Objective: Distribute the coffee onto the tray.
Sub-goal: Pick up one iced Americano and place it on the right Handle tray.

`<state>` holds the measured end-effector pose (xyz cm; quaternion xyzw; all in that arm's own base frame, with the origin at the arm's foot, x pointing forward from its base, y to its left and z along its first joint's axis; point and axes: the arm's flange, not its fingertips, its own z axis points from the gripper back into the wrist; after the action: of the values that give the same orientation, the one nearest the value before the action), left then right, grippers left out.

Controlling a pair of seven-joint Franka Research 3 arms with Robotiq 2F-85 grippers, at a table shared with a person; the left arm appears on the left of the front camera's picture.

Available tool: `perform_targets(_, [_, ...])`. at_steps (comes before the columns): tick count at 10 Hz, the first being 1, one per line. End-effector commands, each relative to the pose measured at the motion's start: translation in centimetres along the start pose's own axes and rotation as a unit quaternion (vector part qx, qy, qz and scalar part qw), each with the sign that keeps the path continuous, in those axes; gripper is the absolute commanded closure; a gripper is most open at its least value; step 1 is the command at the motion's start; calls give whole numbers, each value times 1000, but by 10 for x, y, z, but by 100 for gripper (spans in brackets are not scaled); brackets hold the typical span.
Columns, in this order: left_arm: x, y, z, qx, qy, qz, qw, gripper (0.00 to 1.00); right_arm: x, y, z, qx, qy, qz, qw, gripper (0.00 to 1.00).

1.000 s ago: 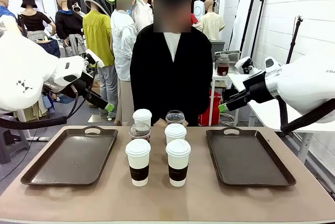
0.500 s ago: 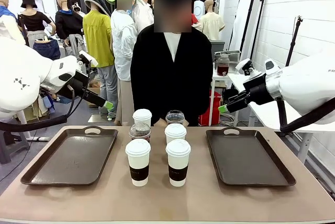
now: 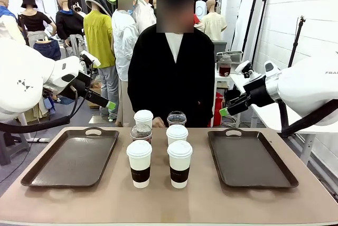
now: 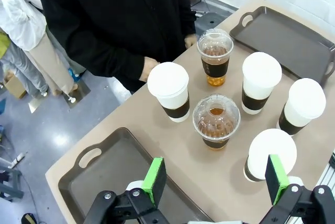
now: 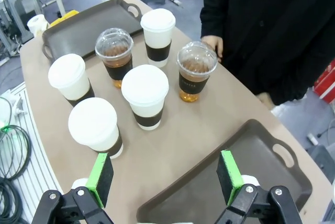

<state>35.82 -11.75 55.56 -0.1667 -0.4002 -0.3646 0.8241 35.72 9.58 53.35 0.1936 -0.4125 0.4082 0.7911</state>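
- As neither tray holds anything yet, I judge this to be the very first pick. All six drinks stand bunched mid-table (image 3: pixel 169 205), between the left tray (image 3: pixel 68 157) and the right tray (image 3: pixel 248 157).
- My left gripper (image 3: pixel 111 105) hangs high over the left side, fingers spread wide with nothing between them. My right gripper (image 3: pixel 224 111) mirrors it on the right, equally spread and empty.
- I'd start with the front-left paper cup (image 3: pixel 139 163) for the left arm and the front-right paper cup (image 3: pixel 179 163) for the right. They sit nearest me with nothing in front.
- I'd close on the brown sleeve (image 3: pixel 140 175), not the lid, squeeze lightly since paper gives, and keep the cup upright.
- The dome-lidded cups (image 3: pixel 141 132) stand close among their neighbours. I'd leave them until the front row is gone.
- The person's hand (image 4: pixel 149 68) rests at the far edge, near the back cups, so I'd approach from my side.
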Motion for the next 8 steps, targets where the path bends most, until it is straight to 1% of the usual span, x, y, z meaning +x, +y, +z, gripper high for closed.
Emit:
perform_targets(1, [-1,1,2,-7,1,2,1000,0,-1,-1,0,7,-5,-4,1000,0])
perform_targets(8, [-1,1,2,-7,1,2,1000,0,-1,-1,0,7,-5,-4,1000,0])
